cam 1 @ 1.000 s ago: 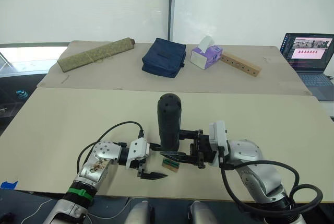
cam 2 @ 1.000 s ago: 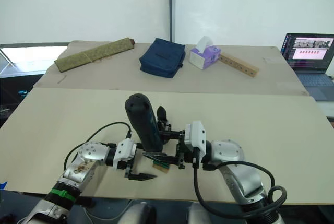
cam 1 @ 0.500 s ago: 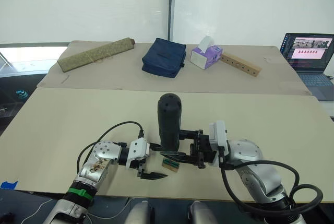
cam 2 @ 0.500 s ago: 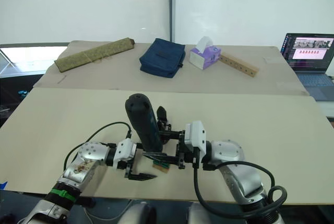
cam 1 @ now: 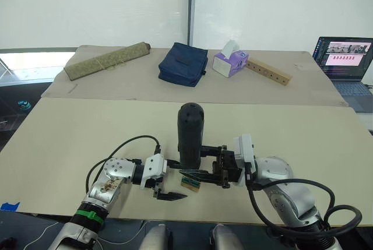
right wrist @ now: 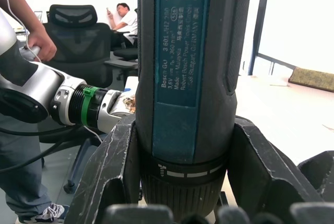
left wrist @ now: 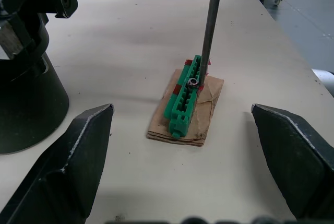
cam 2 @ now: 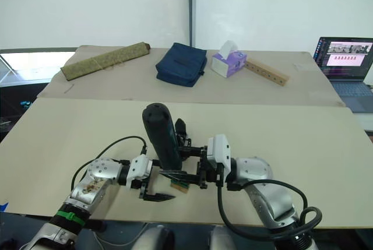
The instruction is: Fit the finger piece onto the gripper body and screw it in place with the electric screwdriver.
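The electric screwdriver (cam 1: 189,136), a thick black cylinder, stands upright near the table's front edge. My right gripper (right wrist: 183,130) is shut around its lower body. Its thin bit (left wrist: 210,25) comes down just beside a screw in a green-topped tan block (left wrist: 183,104). My left gripper (left wrist: 181,110) is open, with one finger on each side of that block and touching neither it nor the bit. Just behind the screwdriver stands a black blocky assembly, apparently the gripper body (cam 2: 184,143). A pointed black part, seemingly the finger piece (cam 2: 180,125), rises from it.
On the far table lie a rolled mat (cam 1: 108,59), a navy bag (cam 1: 183,63), a tissue box (cam 1: 230,62) and a wooden bar with holes (cam 1: 268,71). A laptop (cam 1: 344,57) sits at the far right. The table's front edge lies close below both grippers.
The screwdriver's top has leaned slightly to the right. Both grippers and the block stay where they were.
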